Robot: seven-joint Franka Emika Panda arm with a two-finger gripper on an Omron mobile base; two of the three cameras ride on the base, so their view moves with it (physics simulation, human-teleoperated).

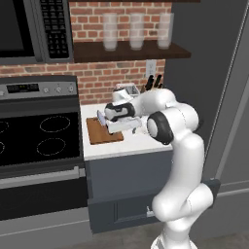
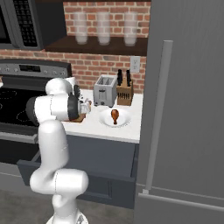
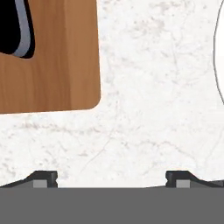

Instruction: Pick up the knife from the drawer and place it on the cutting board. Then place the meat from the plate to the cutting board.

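2 fingertips of the gripper (image 3: pixel 110 179) spread wide, holding nothing, over counter (image 3: pixel 153 109) between board (image 3: pixel 65 65) and plate (image 3: pixel 220 57).

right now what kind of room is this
A home kitchen, rendered in simulation. A black stove sits under a microwave, and a toaster and knife block stand on a white counter against a brick wall.
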